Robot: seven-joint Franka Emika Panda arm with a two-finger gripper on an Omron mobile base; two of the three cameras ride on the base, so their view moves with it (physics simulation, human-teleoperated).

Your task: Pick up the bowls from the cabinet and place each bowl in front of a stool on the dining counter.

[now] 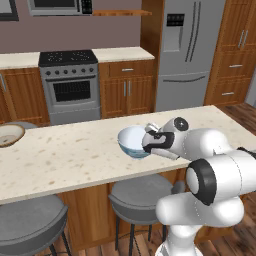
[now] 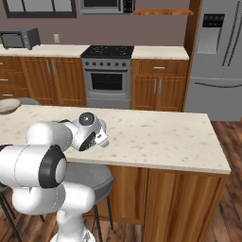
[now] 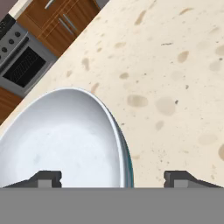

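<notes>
The long dining bench (image 1: pixel 75 160) with its beige speckled top runs across in front of me, and both bowls sit on it. My claw (image 3: pixel 113 177) stands open, its two dark tips spread wide to either side of the rim of the white bowl (image 1: pixel 132 141), one tip over the inside and one over the bare stone outside. It grips nothing.

The chief risk, as I judge it, is in pulling away. The bowl's wall lies between my fingertips (image 3: pixel 48 178), so a sideways or tilted retreat could catch the rim and drag or tip the bowl. A straight lift away from the rim should avoid that.

The bowl rests toward my side of the bench, roughly above one grey stool (image 1: pixel 142 197); a second stool (image 1: pixel 32 222) stands to the left of it. The cream bowl (image 1: pixel 10 134) lies well apart, far to the left.

Beyond the bench are the steel fridge (image 1: pixel 192 50), the oven with its black cooktop (image 1: pixel 70 82), and wooden floor cabinets (image 1: pixel 127 90). None stands in my way. Nothing else lies on the stone near the white bowl.
</notes>
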